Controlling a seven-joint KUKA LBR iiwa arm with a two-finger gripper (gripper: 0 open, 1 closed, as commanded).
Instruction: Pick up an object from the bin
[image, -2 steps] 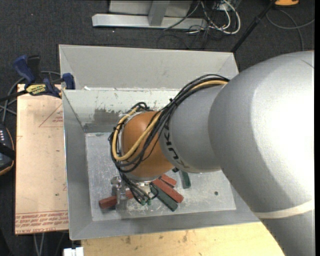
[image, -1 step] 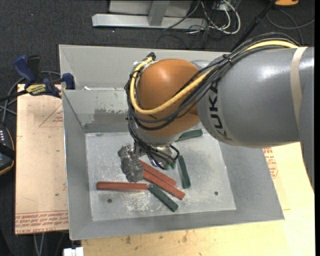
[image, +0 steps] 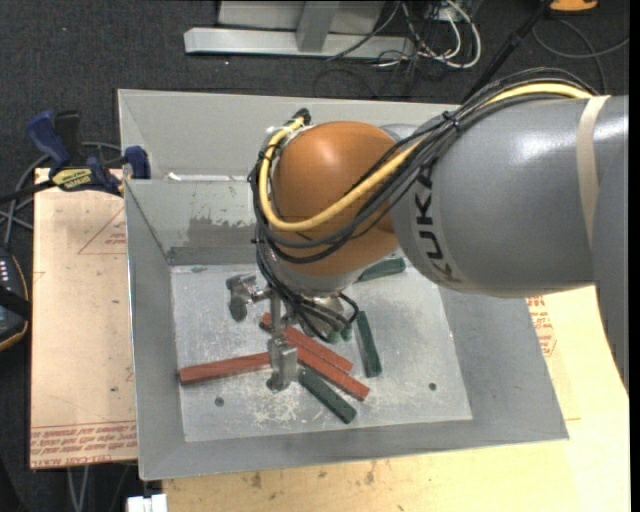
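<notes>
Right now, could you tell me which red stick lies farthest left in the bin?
The long red stick stretching left from the tool; the other red sticks slant off to its right.

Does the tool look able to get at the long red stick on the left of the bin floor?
Probably yes: the tool hangs low at the right end of the long red stick, and nothing lies on top of it.

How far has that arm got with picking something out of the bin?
Reached: the gripper is down in the grey metal bin, among long red-brown sticks and dark green sticks. In hand: nothing looks lifted; all lie on the floor. Left: lifting one stick out.
</notes>
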